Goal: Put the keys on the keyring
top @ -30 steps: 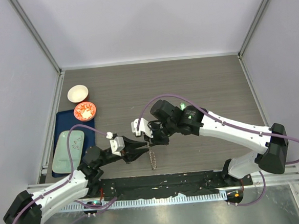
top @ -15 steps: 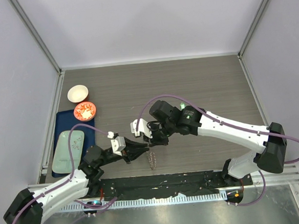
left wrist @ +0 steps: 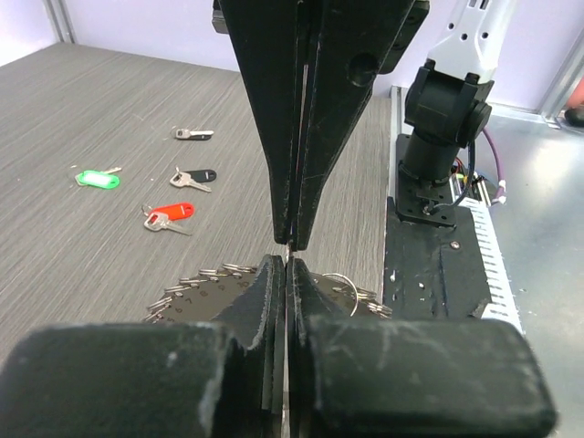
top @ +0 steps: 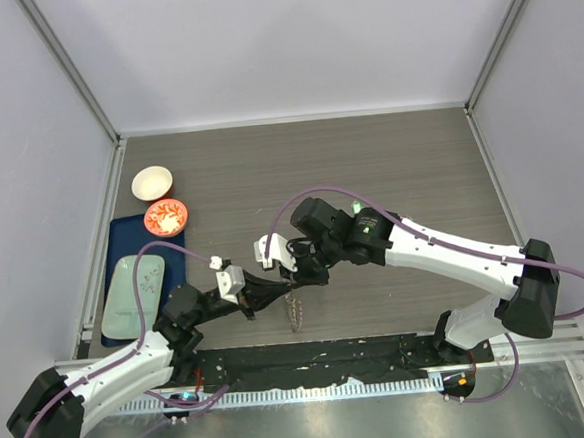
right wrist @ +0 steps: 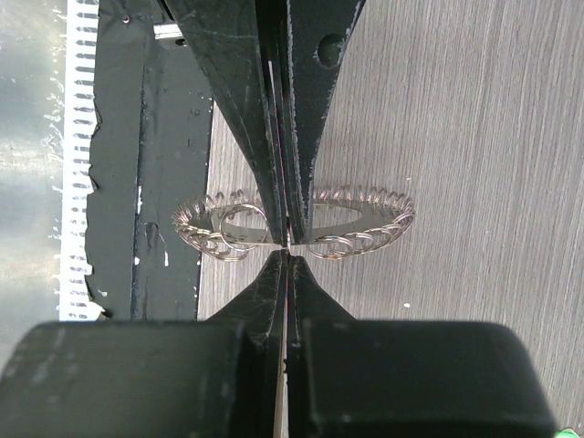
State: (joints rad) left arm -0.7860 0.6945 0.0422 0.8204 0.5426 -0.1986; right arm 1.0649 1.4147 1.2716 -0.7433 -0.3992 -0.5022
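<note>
The keyring (top: 297,311) shows as a narrow strip just below both grippers' tips. Its toothed rim of small wire loops shows in the right wrist view (right wrist: 365,214) and the left wrist view (left wrist: 192,292). My left gripper (top: 282,285) and right gripper (top: 294,279) meet tip to tip at that rim, both shut. A thin metal sliver, seen edge-on, lies between each pair of fingers. Several keys lie loose on the table past the ring: one green (left wrist: 98,179), one red (left wrist: 169,214), two black (left wrist: 196,175).
A white bowl (top: 152,183) and an orange bowl (top: 167,218) stand at the far left. A blue tray (top: 123,236) there carries a pale green plate (top: 135,295). A black mat (top: 312,363) runs along the near edge, just in front of the keyring.
My left gripper's fingers have closed from partly open to shut against the right gripper's tips. Both tips and the keyring have hardly moved.
</note>
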